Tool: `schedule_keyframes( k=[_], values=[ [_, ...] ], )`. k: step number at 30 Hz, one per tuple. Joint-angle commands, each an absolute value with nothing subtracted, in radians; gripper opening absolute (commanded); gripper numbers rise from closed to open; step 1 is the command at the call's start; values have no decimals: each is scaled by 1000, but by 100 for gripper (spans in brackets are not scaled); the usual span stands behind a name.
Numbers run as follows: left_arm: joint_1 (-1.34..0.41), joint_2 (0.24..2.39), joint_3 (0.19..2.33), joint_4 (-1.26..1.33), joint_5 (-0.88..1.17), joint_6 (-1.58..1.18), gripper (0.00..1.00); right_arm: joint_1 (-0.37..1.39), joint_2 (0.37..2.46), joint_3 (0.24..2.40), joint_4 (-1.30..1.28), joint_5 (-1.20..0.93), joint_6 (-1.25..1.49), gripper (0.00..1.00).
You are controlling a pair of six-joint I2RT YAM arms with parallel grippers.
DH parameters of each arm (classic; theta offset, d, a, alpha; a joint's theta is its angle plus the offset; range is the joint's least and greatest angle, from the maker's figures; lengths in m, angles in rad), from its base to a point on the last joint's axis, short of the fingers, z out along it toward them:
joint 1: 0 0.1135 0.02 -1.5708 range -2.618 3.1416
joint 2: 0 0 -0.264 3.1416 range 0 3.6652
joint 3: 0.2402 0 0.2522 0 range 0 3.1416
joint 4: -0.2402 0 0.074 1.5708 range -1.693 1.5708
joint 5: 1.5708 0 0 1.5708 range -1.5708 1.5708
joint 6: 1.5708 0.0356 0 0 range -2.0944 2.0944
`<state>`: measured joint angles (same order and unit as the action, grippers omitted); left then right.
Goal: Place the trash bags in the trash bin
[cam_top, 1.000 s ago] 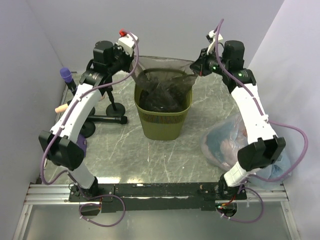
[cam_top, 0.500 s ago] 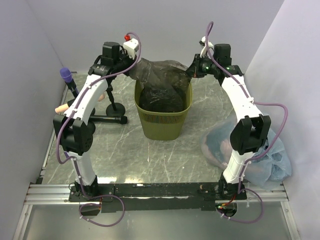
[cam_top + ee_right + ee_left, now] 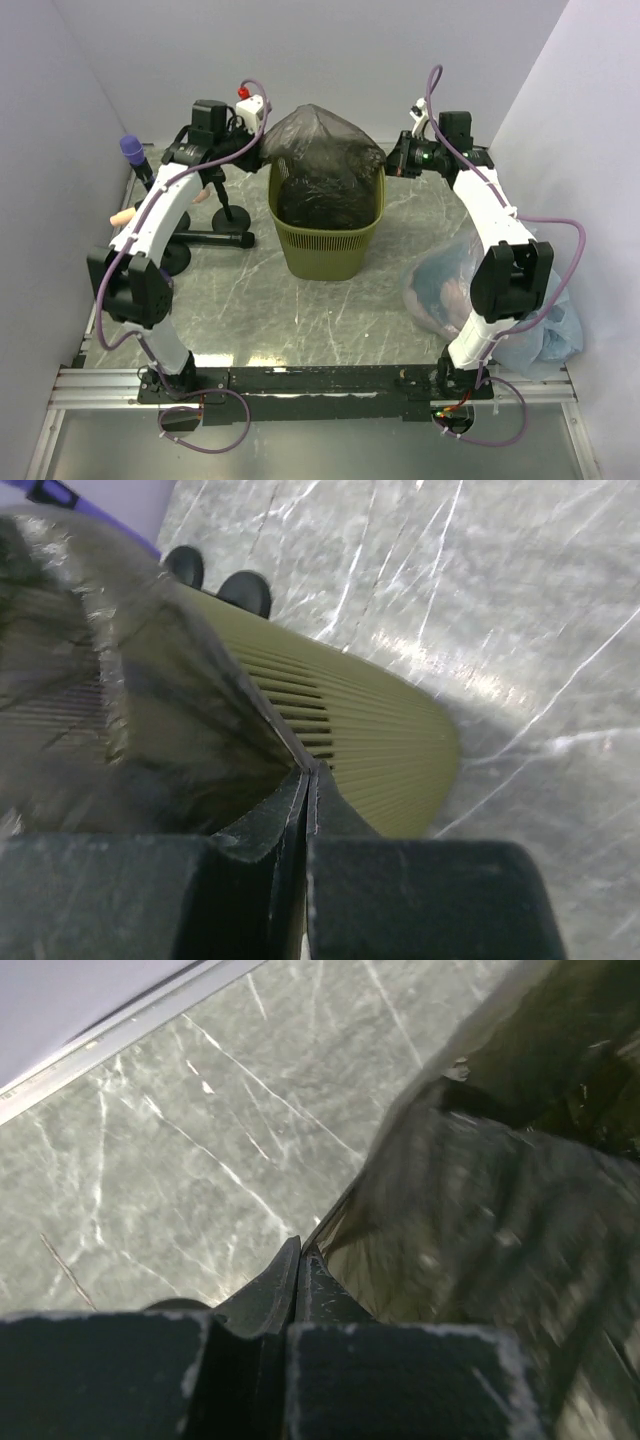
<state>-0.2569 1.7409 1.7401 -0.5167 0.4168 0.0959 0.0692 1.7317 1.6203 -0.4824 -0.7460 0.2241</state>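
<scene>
The olive-green trash bin (image 3: 325,250) stands mid-table. A dark grey translucent trash bag (image 3: 325,140) hangs in it, its body inside and its upper part stretched into a tent above the rim. My left gripper (image 3: 262,145) is shut on the bag's left edge, just left of the rim. My right gripper (image 3: 392,160) is shut on the bag's right edge by the right rim. In the left wrist view the fingers (image 3: 300,1260) pinch the bag (image 3: 470,1220). In the right wrist view the fingers (image 3: 308,780) pinch the bag (image 3: 110,680) beside the bin's slatted wall (image 3: 380,740).
A clear bluish bag (image 3: 460,285) with pinkish and blue contents lies at the right, under my right arm. A black stand with a purple-topped microphone (image 3: 132,152) and round bases (image 3: 230,215) sits at the left. Walls close in on three sides.
The bag's mouth, held open and wide a second ago, has billowed up into a tent over the bin. Both grippers have shifted well down beside the rim.
</scene>
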Motion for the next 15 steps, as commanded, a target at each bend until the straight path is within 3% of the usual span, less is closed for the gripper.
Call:
schedule_keyframes(
  k=[1,5,9,15],
  values=[
    [-213,1625,1665,-496,445,46,1,37,1629,1562,-477,-747,265,0],
    [-209,1562,1594,-500,479,32,1,38,1585,1525,-512,-742,259,7],
    [-203,1500,1528,-471,457,93,6,23,1562,1506,-535,-735,229,23],
    [-201,1531,1534,-452,443,136,15,5,1606,1549,-535,-700,201,30]
  ],
)
